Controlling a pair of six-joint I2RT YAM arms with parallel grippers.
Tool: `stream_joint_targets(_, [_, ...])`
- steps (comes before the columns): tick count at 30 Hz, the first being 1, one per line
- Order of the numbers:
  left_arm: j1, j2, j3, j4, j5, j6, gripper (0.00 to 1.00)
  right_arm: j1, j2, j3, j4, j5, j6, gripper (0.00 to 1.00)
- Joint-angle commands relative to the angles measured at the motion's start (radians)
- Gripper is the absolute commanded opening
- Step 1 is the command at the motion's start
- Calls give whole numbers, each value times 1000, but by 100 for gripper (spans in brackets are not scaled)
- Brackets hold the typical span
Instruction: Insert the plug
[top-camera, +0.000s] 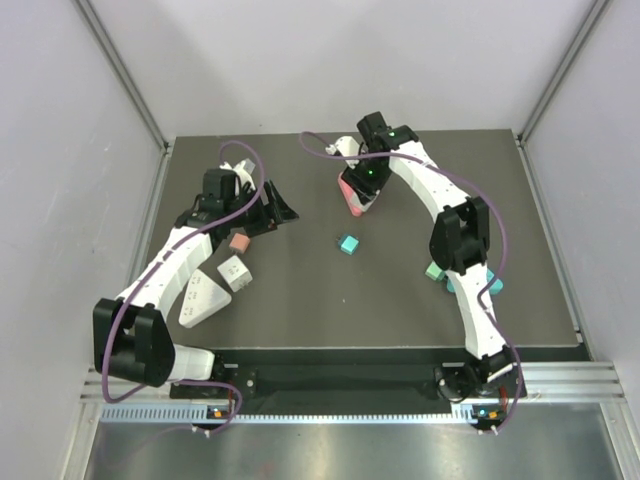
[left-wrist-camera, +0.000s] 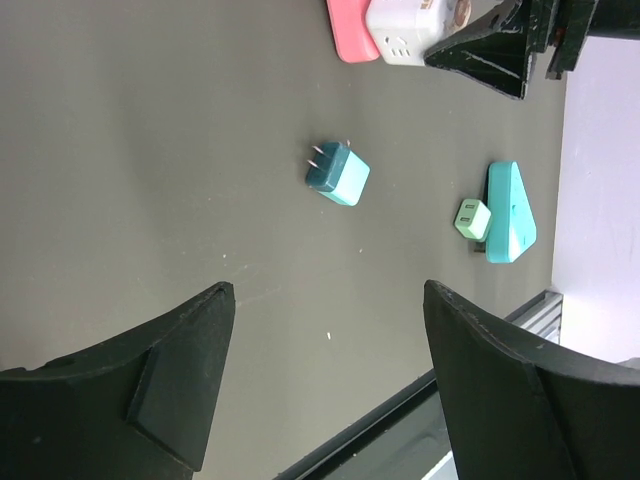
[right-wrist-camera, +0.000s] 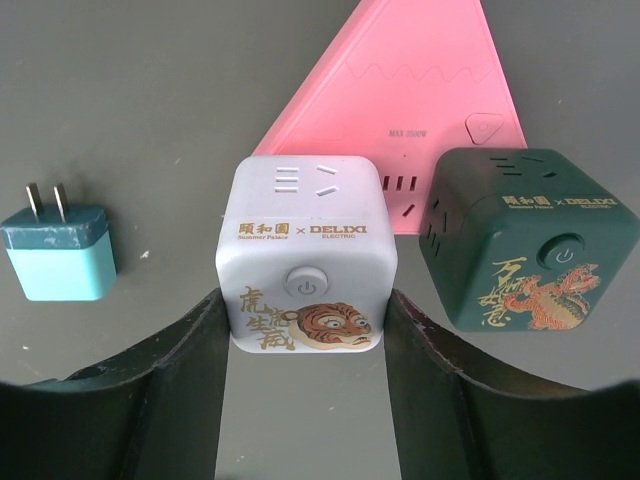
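— What is caught from above that is missed at the wrists?

— Both arms are seen reaching over the dark tabletop (top-camera: 300, 300). The teal plug (top-camera: 347, 244) is seen lying loose between them, apart from both hands. A white triangular strip (top-camera: 200, 297) beside the left arm is shown in this view alone.

— What is added at the right wrist?

— The right hand (right-wrist-camera: 305, 295) is pictured with its fingers (right-wrist-camera: 150, 400) set either side of a white tiger-printed socket cube (right-wrist-camera: 308, 250). The cube is very likely clamped. A pink triangular strip (right-wrist-camera: 400, 120) is seen behind it and a dark green cube (right-wrist-camera: 525, 240) to its right. The plug is shown off to the left, its prongs pointing away.

— And at the left wrist?

— The left hand (left-wrist-camera: 328, 288) is shown spread wide above the tabletop, with the plug well ahead of it. A teal triangular strip (left-wrist-camera: 510, 212) and a pale green adapter (left-wrist-camera: 472, 218), partly hidden by the right arm from above, are laid out plainly here.
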Motion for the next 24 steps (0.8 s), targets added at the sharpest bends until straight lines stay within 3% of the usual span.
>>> stream_joint_targets(1, [5, 19, -15, 69, -2, -5, 80, 23, 102, -26, -2, 42, 14, 0])
stream_joint_targets(4, [5, 42, -5, 48, -9, -7, 79, 20, 76, -43, 41, 42, 22, 0])
stream_joint_targets(10, [5, 62, 7, 40, -27, -25, 77, 6, -64, -124, 153, 36, 42, 41])
stream_joint_targets(11, [5, 62, 8, 37, -25, -27, 77, 2, -119, -139, 202, 36, 55, 58])
stream_joint_targets(13, [5, 62, 18, 32, -28, -27, 77, -9, -162, -179, 240, 15, 68, 62])
stream_joint_targets(17, [5, 62, 37, 14, -35, -19, 77, -32, -251, -215, 310, 5, 109, 83])
stream_joint_targets(21, [5, 65, 54, -17, -42, 2, 77, -48, -318, -302, 348, -16, 137, 90])
stream_joint_targets(24, [5, 60, 59, -32, -56, 25, 77, -58, -377, -391, 411, -32, 177, 84])
